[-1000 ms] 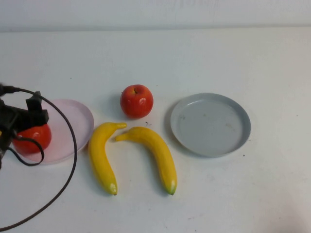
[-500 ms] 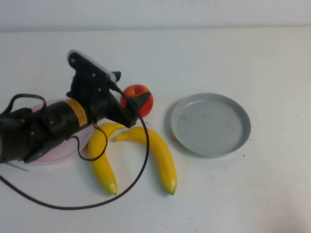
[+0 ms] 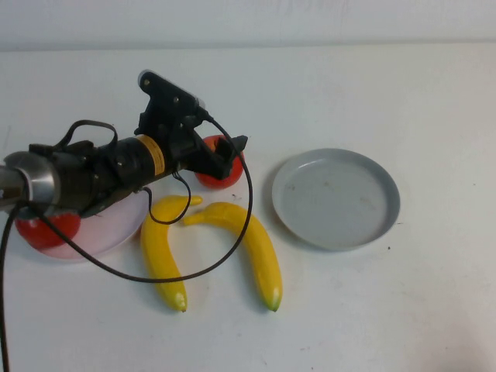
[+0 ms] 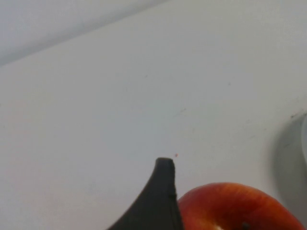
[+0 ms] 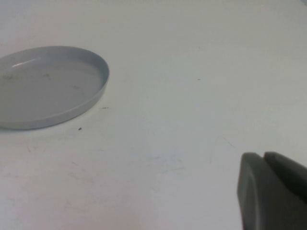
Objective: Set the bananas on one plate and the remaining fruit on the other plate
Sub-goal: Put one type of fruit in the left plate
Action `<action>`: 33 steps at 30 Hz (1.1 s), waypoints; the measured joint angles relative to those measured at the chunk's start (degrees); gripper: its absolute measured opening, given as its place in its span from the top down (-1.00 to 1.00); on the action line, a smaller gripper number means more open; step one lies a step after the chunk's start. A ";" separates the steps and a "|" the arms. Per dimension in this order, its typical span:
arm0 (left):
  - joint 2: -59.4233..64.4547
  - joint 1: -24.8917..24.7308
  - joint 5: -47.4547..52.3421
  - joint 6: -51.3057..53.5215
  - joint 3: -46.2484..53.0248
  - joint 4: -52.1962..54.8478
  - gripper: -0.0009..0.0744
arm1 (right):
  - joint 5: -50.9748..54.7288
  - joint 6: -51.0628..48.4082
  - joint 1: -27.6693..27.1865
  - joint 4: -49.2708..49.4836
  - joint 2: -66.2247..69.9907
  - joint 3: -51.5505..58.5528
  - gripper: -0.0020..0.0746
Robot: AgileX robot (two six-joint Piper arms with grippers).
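White tabletop: near the table's left edge one apple sits on the pink plate, while the left gripper, jaws spread wide and empty, hangs over the second apple near the table's middle. Two bananas lie toward the front edge, the grey plate bare to their right. The round apple could roll aside if a finger nudges it off-centre; the right gripper waits closed beyond the grey plate.
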 joint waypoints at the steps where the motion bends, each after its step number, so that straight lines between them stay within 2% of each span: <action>1: 0.56 0.00 0.46 0.00 -0.61 0.00 -0.80 | 0.00 0.00 0.00 0.00 0.00 0.00 0.99; 15: 5.19 0.00 2.35 -3.15 -2.59 -0.20 -0.80 | 0.00 0.00 0.00 0.00 0.00 0.00 0.99; 17: 5.19 0.00 2.65 -3.33 -2.59 -0.31 -0.74 | 0.00 0.00 0.00 0.00 0.00 0.00 0.99; 20: 5.19 0.00 2.78 -3.60 -2.59 -0.34 -0.55 | 0.00 0.00 0.00 0.00 0.00 0.00 0.99; 25: 5.19 0.00 3.44 -3.60 -2.62 -0.45 -0.55 | 0.00 0.00 0.00 0.00 0.00 0.00 0.99; 33: 0.04 0.00 12.80 -5.44 -2.62 -0.34 -0.55 | 0.00 0.00 0.00 0.00 0.00 0.00 0.99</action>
